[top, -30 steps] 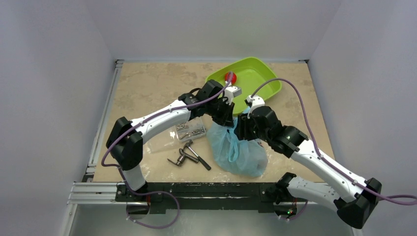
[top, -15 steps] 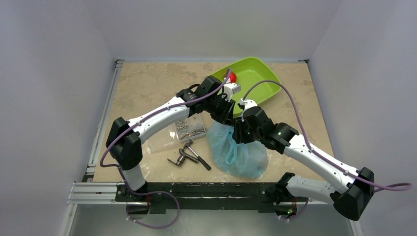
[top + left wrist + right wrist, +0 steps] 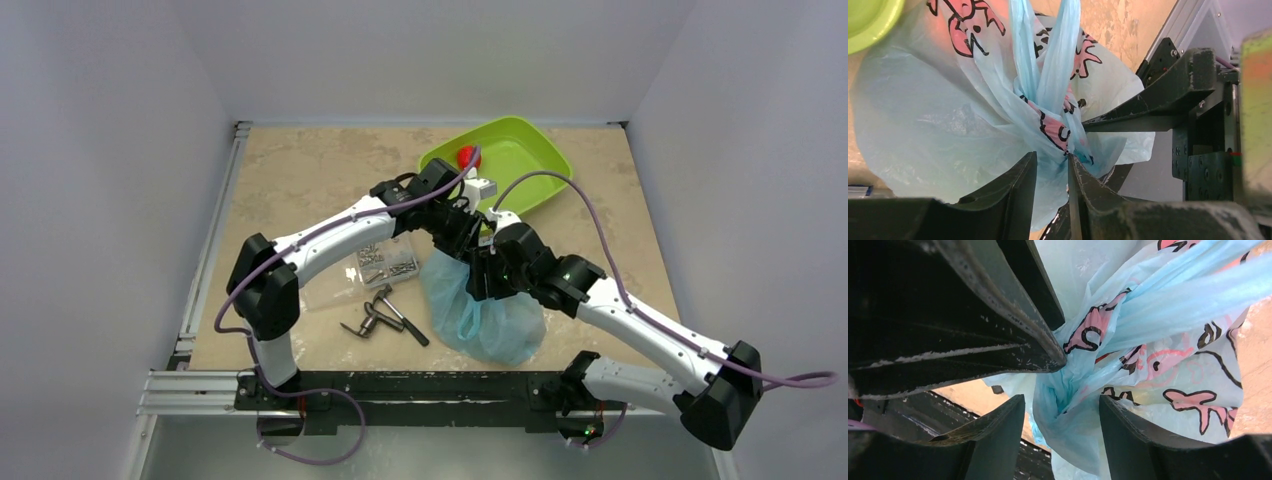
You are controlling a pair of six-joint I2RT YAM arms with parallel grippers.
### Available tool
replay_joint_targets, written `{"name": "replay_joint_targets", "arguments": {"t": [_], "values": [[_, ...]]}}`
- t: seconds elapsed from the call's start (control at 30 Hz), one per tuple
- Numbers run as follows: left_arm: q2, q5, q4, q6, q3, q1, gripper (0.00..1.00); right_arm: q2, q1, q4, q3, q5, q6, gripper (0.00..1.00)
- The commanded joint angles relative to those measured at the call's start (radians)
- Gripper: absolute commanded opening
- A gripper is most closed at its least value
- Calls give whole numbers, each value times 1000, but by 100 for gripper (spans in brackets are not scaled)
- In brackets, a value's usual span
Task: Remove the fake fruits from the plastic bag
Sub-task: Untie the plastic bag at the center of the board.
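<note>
The left gripper [image 3: 1049, 172] is closing on the upright neck of the plastic bag [image 3: 487, 310] while the right gripper [image 3: 1062, 415] is straddling it, fingers spread; the bag is sitting near-centre, directly beneath both, fake fruits hidden inside

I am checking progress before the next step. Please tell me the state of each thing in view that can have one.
Bag: bulging, neck bunched shut.
Left gripper: nearly closed, bag film between its fingers; grip unclear.
Right gripper: open, around the bag's neck.
Tray: upright, holding one red fruit.
Screw box: lying open.
Tools: lying loose.
</note>
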State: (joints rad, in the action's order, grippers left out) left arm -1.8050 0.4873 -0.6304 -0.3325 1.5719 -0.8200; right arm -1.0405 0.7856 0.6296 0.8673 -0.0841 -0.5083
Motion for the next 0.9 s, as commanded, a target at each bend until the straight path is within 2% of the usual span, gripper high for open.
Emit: {"name": "replay_joint_targets", "arguments": {"t": [0.0, 0.07, 0.13, 0.17, 0.2, 0.33, 0.4, 0.5, 0.6, 0.7, 0.8, 0.87], "values": [[4, 53, -21, 1, 47, -16, 30, 26, 10, -4, -18, 23, -30, 57], [15, 51, -25, 7, 46, -19, 27, 28, 12, -3, -24, 20, -32, 57], [21, 44, -26, 10, 42, -23, 10, 26, 12, 6, -28, -2, -42, 52], [24, 37, -23, 10, 41, -24, 3, 28, 12, 9, -30, -18, -48, 47], [27, 23, -22, 9, 38, -24, 0, 34, 12, 14, -30, -38, -57, 40], [58, -67, -9, 8, 18, -14, 0, 96, 12, 35, -22, -155, -121, 12], [86, -109, 15, -13, -7, 13, 0, 144, 12, 70, -12, -264, -190, 0], [122, -138, 63, -51, -50, 62, 0, 286, 12, 107, -28, -381, -341, 0], [118, -184, 47, -56, -47, 95, 0, 506, 12, 76, -103, -482, -458, 0], [95, -170, 39, -74, -41, 122, 0, 659, 11, 123, -147, -572, -566, 0], [71, -128, 40, -88, -31, 127, 0, 721, 12, 148, -161, -600, -571, 0], [70, -78, 57, -107, -39, 128, 0, 700, 12, 191, -133, -605, -563, 3]]}}
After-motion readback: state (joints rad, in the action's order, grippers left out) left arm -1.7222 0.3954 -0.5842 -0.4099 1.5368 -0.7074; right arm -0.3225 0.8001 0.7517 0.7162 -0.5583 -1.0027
